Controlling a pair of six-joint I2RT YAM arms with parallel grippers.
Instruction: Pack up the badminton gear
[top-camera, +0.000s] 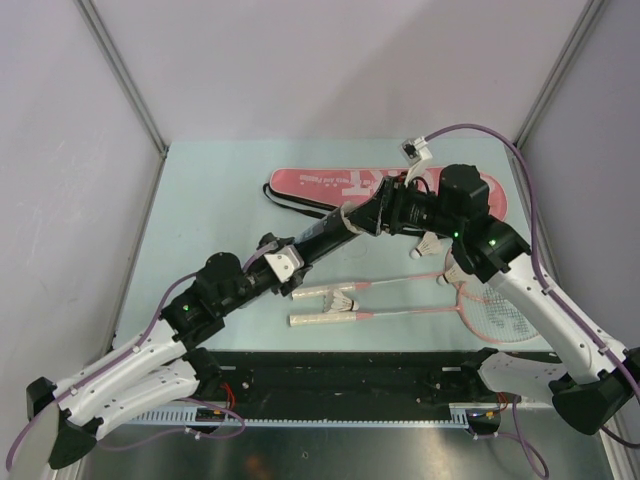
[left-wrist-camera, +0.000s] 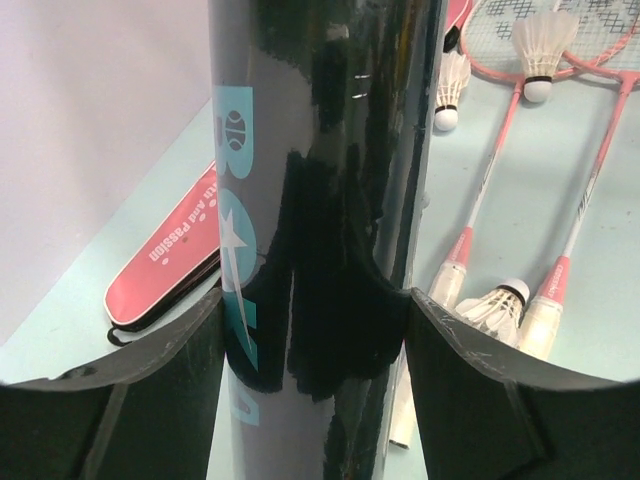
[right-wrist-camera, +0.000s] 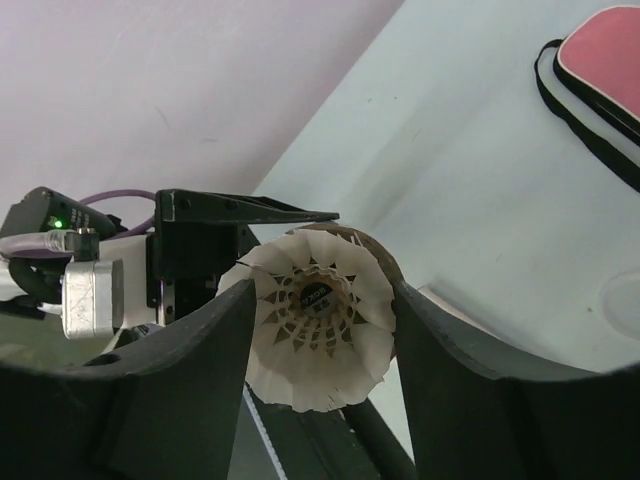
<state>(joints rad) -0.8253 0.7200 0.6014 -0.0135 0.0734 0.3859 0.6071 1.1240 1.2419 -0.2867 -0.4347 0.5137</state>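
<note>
the likeliest slip is the shuttlecock (right-wrist-camera: 320, 320) dropping back out of the black tube (top-camera: 330, 228). it looks only partly seated, cork inward. its feather skirt faces the right wrist camera, and the tube's brown rim shows behind it at 1 o'clock. the tube seems held at a tilt, mouth end up, but a feather snagged on a retreating finger could drag the shuttlecock onto the bench (top-camera: 210, 200). an off-axis push could instead crush the feathers against the rim. the right tool (right-wrist-camera: 322, 290) flanks the skirt at 9 and 3 o'clock; whether it pinches or merely brushes it cannot be told. the left tool (left-wrist-camera: 315, 300) is clamped on the tube's glossy body, which might twist in that grip. in the top view the tube's mouth points toward 2 o'clock, meeting the right tool there.
</note>
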